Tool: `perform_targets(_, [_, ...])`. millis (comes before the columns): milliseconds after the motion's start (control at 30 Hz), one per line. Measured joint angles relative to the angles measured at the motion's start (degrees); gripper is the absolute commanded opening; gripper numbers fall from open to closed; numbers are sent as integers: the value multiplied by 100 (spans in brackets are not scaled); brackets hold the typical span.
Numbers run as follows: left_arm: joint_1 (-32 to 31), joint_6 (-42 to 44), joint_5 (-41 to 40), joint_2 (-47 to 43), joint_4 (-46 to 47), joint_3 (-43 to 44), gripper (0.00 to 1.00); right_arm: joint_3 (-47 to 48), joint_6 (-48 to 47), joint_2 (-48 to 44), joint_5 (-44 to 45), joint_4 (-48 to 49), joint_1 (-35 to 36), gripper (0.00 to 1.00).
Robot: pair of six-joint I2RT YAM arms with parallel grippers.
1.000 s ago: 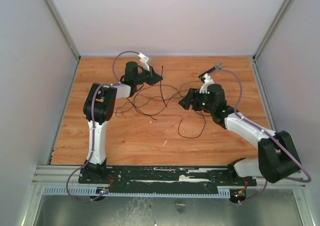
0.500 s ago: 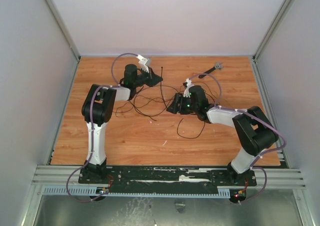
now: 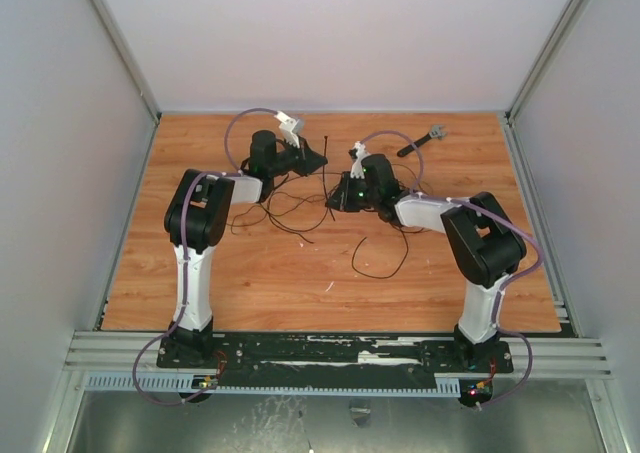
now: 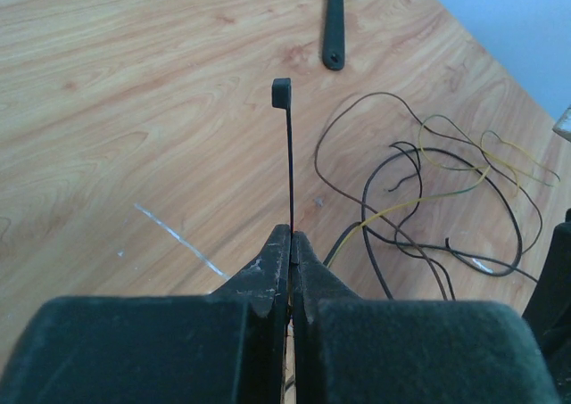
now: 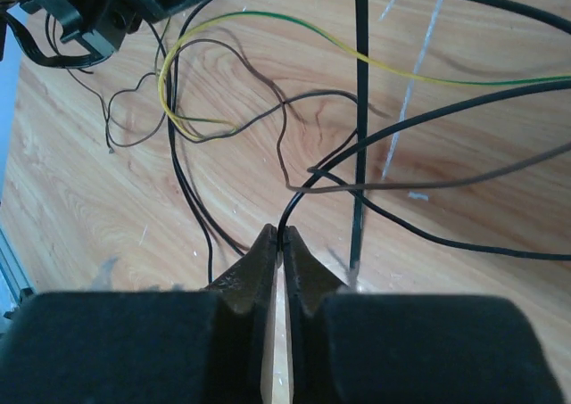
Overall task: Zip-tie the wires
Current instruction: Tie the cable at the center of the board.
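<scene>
Right claw (image 5: 279,234) reached wires (image 5: 183,177) (thin, looped).

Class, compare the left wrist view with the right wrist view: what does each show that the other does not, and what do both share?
Only the left wrist view: the left gripper shut on the zip tie, the tie's head, and a dark-handled tool lying beyond. Only the right wrist view: the right gripper shut on one of the wires. Both: the loose wires with a yellow-green strand, what looks like the zip tie's strip, and the wooden table.
</scene>
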Motion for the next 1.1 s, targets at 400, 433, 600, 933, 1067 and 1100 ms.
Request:
perform_targets(400, [-63,-140,-2,-31,-2,-149,0,706,-129,723,-37,-201,0,0])
perform_targets(433, [-68,-149,-4,-50,-4,-184,0,769,-155,774,-22,-212,0,0])
perform_targets(600, [-68,-249,-17,-164,9,-310,0,1169,-280,975,31,-339,0,0])
perform_targets(933, [-70,-496,2,-188,74,-365,0,1379,-634,1008,109,-715,0,11])
perform_targets(1067, [-70,-529,7,-188,79,-409,0,1322,-817,994,98,-817,0,25])
perform_targets(1100, [-70,-533,7,-188,76,-426,0,1252,-870,973,87,-817,0,29])
